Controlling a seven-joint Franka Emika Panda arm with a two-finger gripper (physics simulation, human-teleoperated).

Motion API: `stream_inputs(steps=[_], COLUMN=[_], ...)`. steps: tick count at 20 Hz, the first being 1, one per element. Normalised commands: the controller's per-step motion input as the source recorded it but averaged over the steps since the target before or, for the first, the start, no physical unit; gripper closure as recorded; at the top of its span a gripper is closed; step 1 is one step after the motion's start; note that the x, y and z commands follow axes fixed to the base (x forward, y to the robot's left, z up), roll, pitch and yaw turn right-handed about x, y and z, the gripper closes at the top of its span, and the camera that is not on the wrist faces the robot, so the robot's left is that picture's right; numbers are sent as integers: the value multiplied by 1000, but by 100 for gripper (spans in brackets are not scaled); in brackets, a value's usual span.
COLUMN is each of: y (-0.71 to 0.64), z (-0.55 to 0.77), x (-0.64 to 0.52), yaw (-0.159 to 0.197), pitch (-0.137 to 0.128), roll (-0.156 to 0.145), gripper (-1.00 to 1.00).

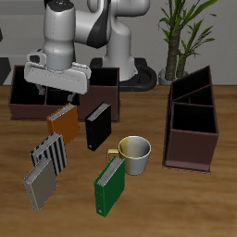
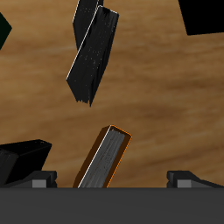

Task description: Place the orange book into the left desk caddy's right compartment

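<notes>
The orange book [image 1: 63, 121] stands upright on the table, in front of the lengthwise caddy at the back. My gripper [image 1: 58, 98] hangs just above it, open and empty. In the wrist view the orange book [image 2: 103, 159] shows its pale page edges between my wide-spread fingers [image 2: 31, 181], touching neither; the gripper [image 2: 114, 182] holds nothing. The left desk caddy [image 1: 169, 130], dark maroon-brown and seen lengthwise, stands just behind the book. Its right compartment [image 1: 192, 137] is the tall section at the right end.
A black book [image 1: 97, 125] stands close beside the orange book, also in the wrist view [image 2: 92, 54]. A white mug [image 1: 136, 154], a green book [image 1: 111, 183], a striped book [image 1: 52, 152] and a grey book [image 1: 41, 186] lie nearer the front. The second caddy [image 1: 20, 95] is at the right.
</notes>
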Motion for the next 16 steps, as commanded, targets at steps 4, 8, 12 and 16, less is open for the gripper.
stream_inputs(steps=[4,8,12,16], y=[-77,-72,21,139], z=[-240,-261,-332,-647], x=[105,19,18,141], yaw=[-31,-20,-25,2], pitch=[16,25,45,97], roll=[-21,-24,-9,18], gripper=[-100,-100,-100,-100])
